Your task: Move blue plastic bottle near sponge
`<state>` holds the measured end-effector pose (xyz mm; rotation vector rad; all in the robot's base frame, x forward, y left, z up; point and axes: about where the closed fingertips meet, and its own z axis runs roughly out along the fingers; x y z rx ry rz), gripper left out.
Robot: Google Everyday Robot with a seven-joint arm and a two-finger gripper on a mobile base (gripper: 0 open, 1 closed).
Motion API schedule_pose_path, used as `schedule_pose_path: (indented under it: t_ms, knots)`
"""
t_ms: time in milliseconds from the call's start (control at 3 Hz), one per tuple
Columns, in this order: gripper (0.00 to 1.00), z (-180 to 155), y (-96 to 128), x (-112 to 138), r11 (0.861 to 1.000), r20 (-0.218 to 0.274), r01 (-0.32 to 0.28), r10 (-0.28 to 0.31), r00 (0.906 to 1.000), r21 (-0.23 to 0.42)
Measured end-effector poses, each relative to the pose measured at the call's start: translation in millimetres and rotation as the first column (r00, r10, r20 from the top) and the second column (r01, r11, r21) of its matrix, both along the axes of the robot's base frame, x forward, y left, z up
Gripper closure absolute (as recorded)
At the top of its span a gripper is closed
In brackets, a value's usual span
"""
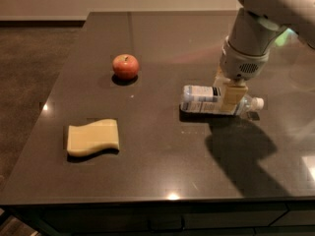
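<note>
The blue plastic bottle [202,98] lies on its side on the dark table, white cap pointing right. My gripper [226,90] comes down from above at the right and straddles the bottle's middle. One finger stands in front of the bottle and one behind, closed on it. The pale-yellow sponge [92,137] lies flat near the table's front left, well to the left of the bottle and the gripper.
A red apple [125,66] stands at the back left, between the sponge and the bottle's side of the table. The table's front edge [162,198] runs close below the sponge. The floor drops away on the left.
</note>
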<state>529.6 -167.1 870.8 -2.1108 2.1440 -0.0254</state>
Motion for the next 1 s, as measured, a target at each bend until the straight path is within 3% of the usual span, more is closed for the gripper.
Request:
schedule_pose_path:
  t_ms: [333, 1000]
  knots:
    - [1.00, 5.1, 31.3, -22.9, 0.994, -0.003, -0.109, 0.109, 0.9940, -0.013]
    - [1.00, -0.4, 78.4, -60.8, 0.961, -0.017, -0.273, 0.272, 0.9621, -0.051]
